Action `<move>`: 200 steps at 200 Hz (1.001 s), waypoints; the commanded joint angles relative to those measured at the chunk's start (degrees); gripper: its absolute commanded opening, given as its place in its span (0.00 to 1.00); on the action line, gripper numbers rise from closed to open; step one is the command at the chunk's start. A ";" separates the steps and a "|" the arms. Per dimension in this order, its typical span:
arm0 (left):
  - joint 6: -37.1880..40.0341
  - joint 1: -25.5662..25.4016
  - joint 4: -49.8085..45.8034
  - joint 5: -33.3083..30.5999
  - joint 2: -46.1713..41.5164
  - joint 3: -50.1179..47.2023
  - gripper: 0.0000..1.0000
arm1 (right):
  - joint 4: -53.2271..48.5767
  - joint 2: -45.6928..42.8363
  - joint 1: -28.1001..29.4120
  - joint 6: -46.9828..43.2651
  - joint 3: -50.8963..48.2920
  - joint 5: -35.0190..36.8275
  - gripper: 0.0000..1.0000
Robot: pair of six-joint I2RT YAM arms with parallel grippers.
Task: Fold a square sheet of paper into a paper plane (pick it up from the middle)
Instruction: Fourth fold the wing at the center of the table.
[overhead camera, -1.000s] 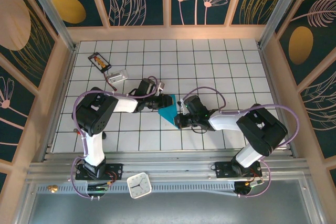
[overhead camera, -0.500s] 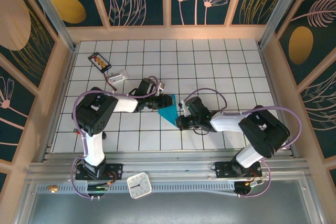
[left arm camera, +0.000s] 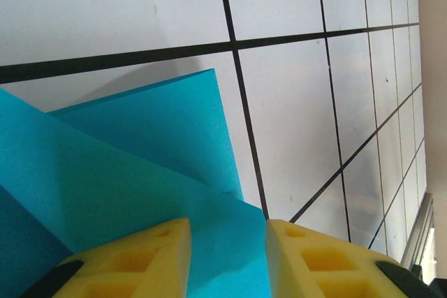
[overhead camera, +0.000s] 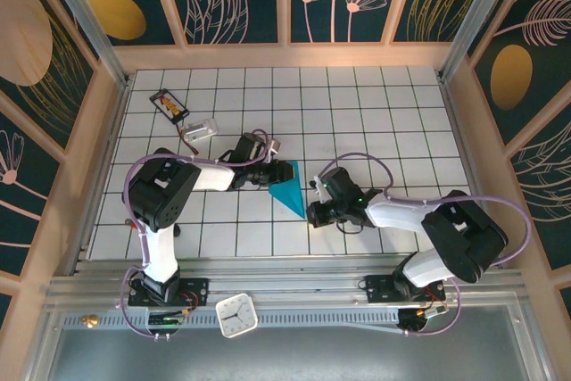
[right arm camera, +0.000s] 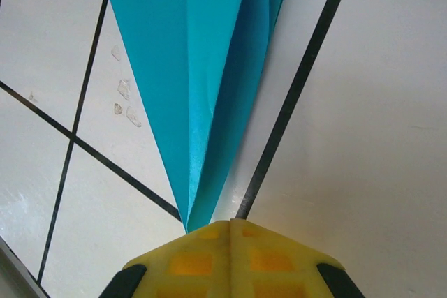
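Paper plane (overhead camera: 287, 186) flat on the table (overhead camera: 375, 113), between the two hands. Wide tail lying between the part-spread fingers of the left hand (left arm camera: 227, 246) (probably pinned against sliding). Nose touching the right hand (right arm camera: 230, 232), pressed together, pinching nothing, likely placed for pressing the crease.

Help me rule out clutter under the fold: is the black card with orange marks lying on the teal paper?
No, the black card lies near the far-left corner, well apart from the paper plane.
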 commanded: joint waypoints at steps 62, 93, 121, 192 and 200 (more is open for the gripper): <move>1.48 0.50 -6.06 -4.60 3.45 -0.69 0.35 | 1.31 4.54 1.70 -0.13 8.82 -1.22 0.00; 1.48 0.50 -6.11 -4.57 3.38 -0.77 0.35 | 1.68 9.24 1.69 -1.67 10.12 -1.80 0.00; 1.48 0.50 -6.04 -4.58 3.50 -0.63 0.35 | 2.02 11.34 0.97 -2.97 9.16 -2.49 0.00; 1.85 0.48 -6.39 -4.93 3.88 -0.54 0.35 | 3.36 8.52 0.69 0.44 0.97 -4.22 0.00; 1.89 0.50 -6.39 -5.02 3.90 -0.55 0.35 | 3.93 7.89 0.70 1.25 -0.08 -4.80 0.00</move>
